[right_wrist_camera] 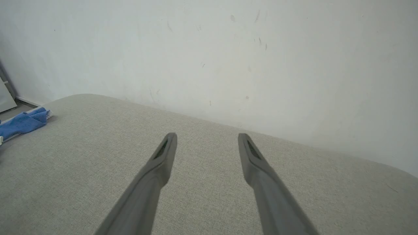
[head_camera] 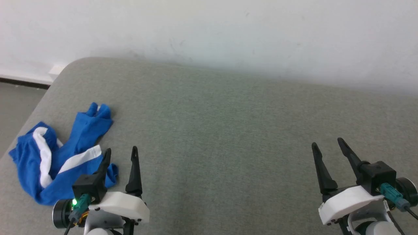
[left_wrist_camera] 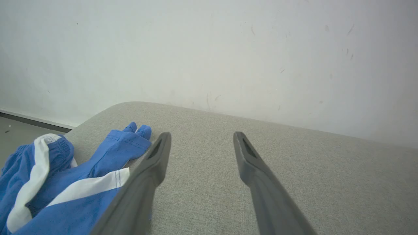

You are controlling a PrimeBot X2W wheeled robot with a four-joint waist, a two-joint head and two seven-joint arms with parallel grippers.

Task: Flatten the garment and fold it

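Plainly wide open, empty: left end effector [head_camera: 121, 148] (beside garment [head_camera: 81, 130]), right end effector [head_camera: 327, 141]

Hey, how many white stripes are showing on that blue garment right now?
2. One curved stripe runs down the bunched left part of the garment; one straight stripe lies diagonally near the left pincer. Folds may hide more.

Garment [head_camera: 32, 163] bright blue, white stripes; cushion [head_camera: 228, 130] grey-green; wall [head_camera: 209, 32] white.
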